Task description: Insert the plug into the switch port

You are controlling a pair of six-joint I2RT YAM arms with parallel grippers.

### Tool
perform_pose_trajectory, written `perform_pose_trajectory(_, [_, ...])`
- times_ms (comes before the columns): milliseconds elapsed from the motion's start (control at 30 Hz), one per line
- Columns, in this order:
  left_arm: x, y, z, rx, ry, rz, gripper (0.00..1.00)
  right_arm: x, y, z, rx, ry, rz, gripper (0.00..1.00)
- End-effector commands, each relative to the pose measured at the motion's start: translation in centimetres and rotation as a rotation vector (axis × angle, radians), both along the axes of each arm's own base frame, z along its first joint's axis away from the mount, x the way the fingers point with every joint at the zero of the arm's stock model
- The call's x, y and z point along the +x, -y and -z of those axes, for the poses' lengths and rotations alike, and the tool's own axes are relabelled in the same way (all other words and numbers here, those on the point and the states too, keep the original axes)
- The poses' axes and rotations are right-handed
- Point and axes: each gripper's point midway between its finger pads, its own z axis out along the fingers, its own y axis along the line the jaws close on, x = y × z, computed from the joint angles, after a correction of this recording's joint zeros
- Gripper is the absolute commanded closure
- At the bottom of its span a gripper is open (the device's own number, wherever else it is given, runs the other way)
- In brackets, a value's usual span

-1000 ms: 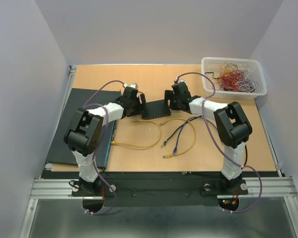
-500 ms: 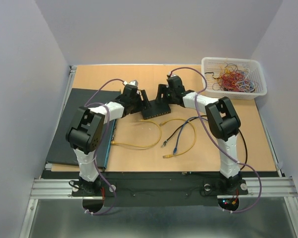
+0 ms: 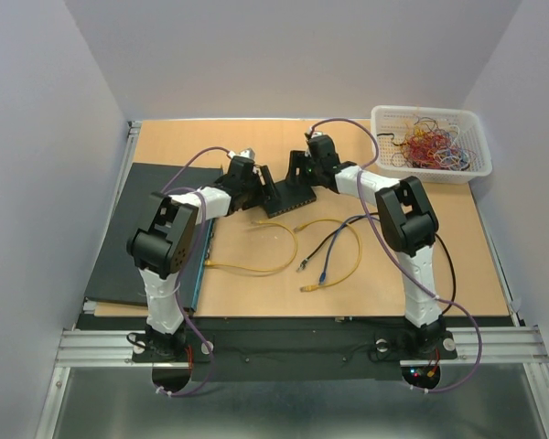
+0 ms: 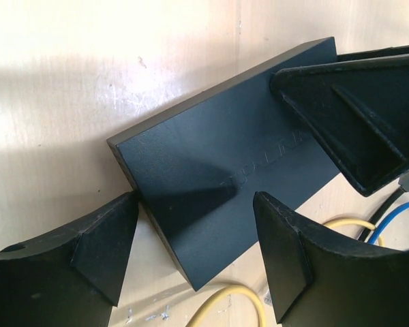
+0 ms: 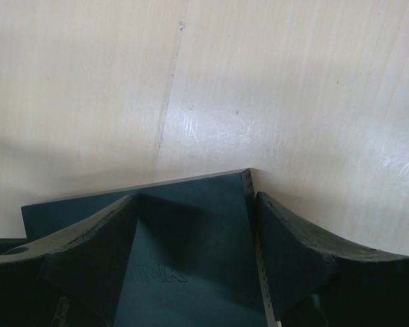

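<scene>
The switch [image 3: 288,196] is a flat black box lying mid-table. My left gripper [image 3: 259,186] is open and straddles its near left corner [image 4: 191,204]; the left finger [image 4: 102,252] touches that corner. My right gripper [image 3: 301,170] is open at the switch's far right end [image 5: 198,204]. Its right finger [image 5: 293,259] lies against the perforated side, and its left finger [image 5: 88,259] sits over the top face. Yellow [image 3: 304,288], black [image 3: 301,266] and blue [image 3: 322,275] cable plugs lie loose in front of the switch. Neither gripper holds one. The ports are along the switch's front edge.
A white basket [image 3: 381,137] full of coloured wires stands at the back right. A large flat black box [image 3: 146,238] covers the table's left side. Loops of yellow cable [image 3: 256,267] spread between the arms.
My right gripper has swung left and farther back onto the switch's end, its jaws a little narrower. The switch has shifted slightly away. The left gripper has barely moved.
</scene>
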Motion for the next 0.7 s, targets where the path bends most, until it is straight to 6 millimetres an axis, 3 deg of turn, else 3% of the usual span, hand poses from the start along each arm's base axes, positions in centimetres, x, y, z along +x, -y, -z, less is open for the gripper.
perform_pose_trajectory(0, [0.7, 2.2, -1.9, -0.064, 0.045, 0.055, 0.21, 0.6, -0.4, -2.9, -0.067, 0.112, -0.03, 0.24])
perform_pose_trajectory(33, [0.7, 1.8, -1.8, -0.054, 0.047, 0.046, 0.21, 0.6, 0.1, -4.5, -0.075, 0.144, -0.022, 0.23])
perform_pose_trajectory(133, [1.2, 0.1, -2.5, -0.03, 0.062, -0.003, 0.21, 0.4, 2.6, -5.8, -0.152, 0.187, 0.041, 0.19])
perform_pose_trajectory(167, [1.1, -0.4, -2.4, -0.009, 0.054, -0.021, 0.21, 0.2, 2.9, -7.8, -0.148, 0.223, 0.05, 0.18])
perform_pose_trajectory(233, [2.0, -1.5, -3.9, 0.045, 0.101, -0.052, 0.21, -0.4, 4.0, -8.7, -0.178, 0.242, 0.068, 0.12])
perform_pose_trajectory(267, [2.0, -2.0, -4.3, 0.08, 0.107, -0.05, 0.21, -0.7, 4.4, -10.7, -0.167, 0.276, 0.081, 0.08])
perform_pose_trajectory(367, [2.8, -3.2, -6.2, 0.14, 0.148, -0.091, 0.21, -2.1, 5.8, -11.8, -0.184, 0.289, 0.113, 0.05])
perform_pose_trajectory(467, [2.7, -3.8, -8.5, 0.174, 0.208, -0.102, 0.25, -4.7, 7.4, -13.7, -0.149, 0.302, 0.149, 0.05])
perform_pose_trajectory(500, [2.3, -3.7, -10.1, 0.176, 0.246, -0.098, 0.26, -5.9, 7.9, -15.7, -0.111, 0.326, 0.166, 0.05])
perform_pose_trajectory(567, [1.2, -4.2, -10.2, 0.258, 0.281, -0.09, 0.28, -8.2, 8.9, -14.5, -0.104, 0.299, 0.169, 0.05])
perform_pose_trajectory(600, [-0.1, -3.6, -10.4, 0.287, 0.302, -0.052, 0.29, -9.2, 9.3, -16.8, -0.059, 0.348, 0.185, 0.05])
perform_pose_trajectory(633, [-0.8, -3.3, -10.5, 0.292, 0.313, -0.032, 0.32, -10.6, 10.0, -15.1, -0.069, 0.321, 0.183, 0.05])
perform_pose_trajectory(667, [-1.6, -3.1, -10.4, 0.3, 0.316, -0.012, 0.32, -11.4, 10.4, -15.4, -0.056, 0.33, 0.187, 0.05])
